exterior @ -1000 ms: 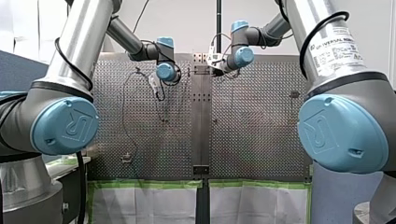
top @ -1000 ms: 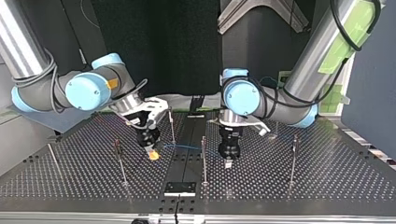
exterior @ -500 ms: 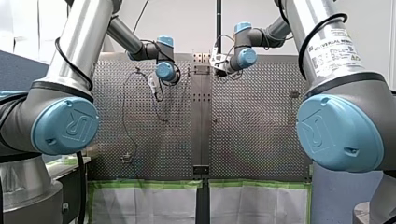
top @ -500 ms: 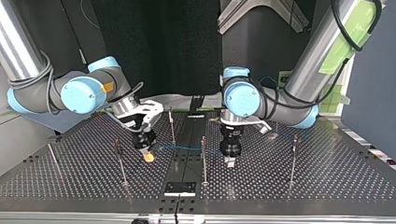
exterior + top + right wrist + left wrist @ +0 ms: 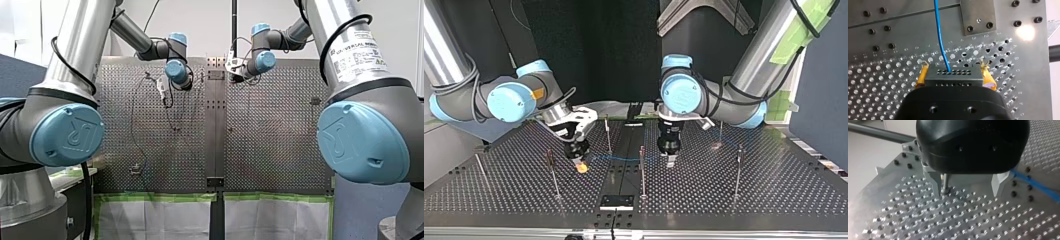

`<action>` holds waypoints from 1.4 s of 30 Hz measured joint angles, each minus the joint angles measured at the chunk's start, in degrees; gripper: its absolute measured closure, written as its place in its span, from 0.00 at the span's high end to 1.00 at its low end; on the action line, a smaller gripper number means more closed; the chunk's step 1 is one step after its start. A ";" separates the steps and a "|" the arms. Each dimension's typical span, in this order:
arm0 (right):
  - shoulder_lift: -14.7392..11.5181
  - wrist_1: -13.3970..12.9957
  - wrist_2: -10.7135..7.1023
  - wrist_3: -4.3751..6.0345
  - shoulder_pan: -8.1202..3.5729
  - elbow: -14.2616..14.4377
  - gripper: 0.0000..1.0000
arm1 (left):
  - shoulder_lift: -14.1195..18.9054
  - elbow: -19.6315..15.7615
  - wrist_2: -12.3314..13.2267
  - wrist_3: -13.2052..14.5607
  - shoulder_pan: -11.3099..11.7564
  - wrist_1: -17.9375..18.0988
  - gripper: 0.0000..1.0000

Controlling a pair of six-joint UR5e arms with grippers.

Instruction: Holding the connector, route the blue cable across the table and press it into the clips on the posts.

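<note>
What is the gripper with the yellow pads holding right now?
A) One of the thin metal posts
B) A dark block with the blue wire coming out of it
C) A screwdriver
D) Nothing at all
B: in the right wrist view the right gripper has its yellow pads clamped on either side of the dark connector, and the blue cable runs out of that connector.

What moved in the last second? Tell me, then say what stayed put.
My left gripper rose in the top view, its fingers open and empty. My right gripper edged toward that view's left, staying shut on the connector. The blue cable still trails from it; the posts have not moved.
</note>
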 joint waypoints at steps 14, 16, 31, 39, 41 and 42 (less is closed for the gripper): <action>-2.18 0.82 1.48 -0.20 -0.51 0.04 0.00 | 7.18 -4.33 0.04 0.75 -4.28 -1.75 1.00; -2.27 1.02 1.58 -0.22 -0.61 0.05 0.00 | 7.68 -4.35 -0.08 0.76 -5.26 -1.53 1.00; -2.57 1.76 3.28 -0.51 -1.11 0.68 0.00 | 7.98 -3.43 -3.10 0.70 -12.46 1.28 1.00; -2.66 1.85 3.45 -0.52 -1.12 0.70 0.00 | 6.23 -0.65 -3.90 1.53 -14.50 -0.46 1.00; -2.68 1.85 3.44 -0.52 -1.12 0.70 0.00 | 5.46 0.14 -4.56 1.98 -14.57 -1.07 1.00; -2.71 1.85 3.44 -0.52 -1.13 0.70 0.00 | 4.92 0.68 -5.06 2.24 -14.57 -1.44 1.00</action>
